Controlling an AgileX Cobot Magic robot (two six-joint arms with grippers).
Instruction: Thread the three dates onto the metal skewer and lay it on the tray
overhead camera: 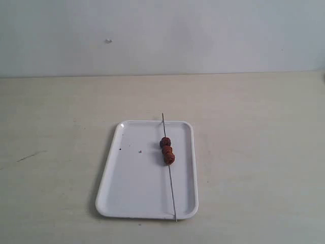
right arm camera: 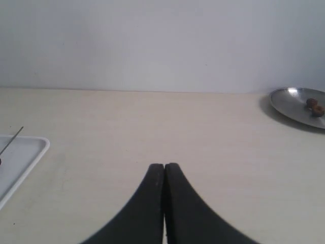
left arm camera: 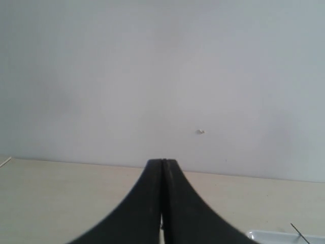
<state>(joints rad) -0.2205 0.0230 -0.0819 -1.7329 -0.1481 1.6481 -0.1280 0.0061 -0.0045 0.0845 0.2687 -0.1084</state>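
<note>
**Condition.** The metal skewer [overhead camera: 171, 190] lies along the right side of the tray [overhead camera: 132, 183], running near to far. The three dates [overhead camera: 167, 150] are threaded on it, touching one another, on its far half. Both ends of the rod pass beyond the tray rim, the near tip just past the near right corner. Judged from this, the task appears complete.

**Grippers.** The left gripper [left arm camera: 162, 161] and the right gripper [right arm camera: 164, 165] are both fully closed with nothing between the jaws. Neither appears in the exterior view, and both are well apart from the tray.

**Hazards.**
- The overhanging tips are exposed. An arm passing low over the table [overhead camera: 254, 152] near either tip can catch the rod and lever it off the tray.
- The skewer sits close to the right rim. A knock to the tray can roll it over that rim. The dates probably resist rolling, but this is not certain.
- Tilting the rod can slide the dates toward an end.
- A round metal dish [right arm camera: 294, 104] at far right holds two small brown items, which should not be taken for task dates.
</note>
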